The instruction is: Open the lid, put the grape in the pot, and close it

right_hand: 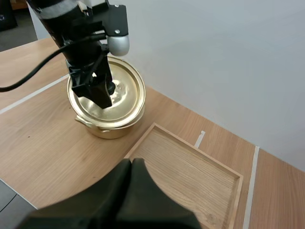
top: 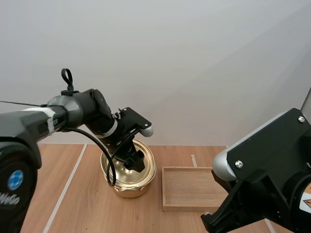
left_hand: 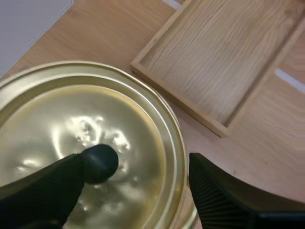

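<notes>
So, left hand (top: 135, 160) is down over the gold pot (top: 129, 188), lid (left_hand: 57, 109) on, its 2 fingers spread apart either side of the black knob (left_hand: 100, 163). 1 finger looks like it's touching the knob, hard to be sure. Pot sits on the counter (top: 82, 204) just beside the wooden tray (top: 189, 187). Right hand (right_hand: 131, 167) is pinched closed on nothing, near the tray.
</notes>
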`<control>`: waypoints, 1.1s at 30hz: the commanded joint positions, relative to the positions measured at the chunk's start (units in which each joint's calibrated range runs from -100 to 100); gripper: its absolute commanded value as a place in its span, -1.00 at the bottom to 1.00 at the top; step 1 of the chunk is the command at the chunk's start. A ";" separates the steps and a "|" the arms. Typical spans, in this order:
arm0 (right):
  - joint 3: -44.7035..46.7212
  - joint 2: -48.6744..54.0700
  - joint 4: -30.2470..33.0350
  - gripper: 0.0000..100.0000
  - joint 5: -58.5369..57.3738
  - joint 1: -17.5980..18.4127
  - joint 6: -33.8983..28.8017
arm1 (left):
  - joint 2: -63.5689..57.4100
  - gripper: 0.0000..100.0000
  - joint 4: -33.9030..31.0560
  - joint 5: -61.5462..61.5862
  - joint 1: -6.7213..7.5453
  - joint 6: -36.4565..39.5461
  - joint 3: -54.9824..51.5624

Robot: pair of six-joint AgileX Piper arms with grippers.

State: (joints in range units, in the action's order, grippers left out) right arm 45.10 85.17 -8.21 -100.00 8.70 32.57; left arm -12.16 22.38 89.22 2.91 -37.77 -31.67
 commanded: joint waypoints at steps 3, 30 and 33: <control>0.06 0.58 -1.10 -1.00 0.00 -0.16 0.18 | -12.92 1.00 1.07 9.85 0.10 1.91 -0.07; 0.06 1.04 -4.78 -1.00 0.00 -0.16 -0.44 | -51.77 -0.97 -1.39 10.78 0.10 11.76 -0.07; 0.18 2.57 -4.78 -1.00 0.00 -0.16 -2.25 | -57.20 -0.98 -1.39 10.78 0.10 13.77 -0.07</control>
State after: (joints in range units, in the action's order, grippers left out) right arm 45.10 86.01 -12.58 -100.00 8.70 31.79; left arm -63.93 20.97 99.15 2.91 -27.13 -31.67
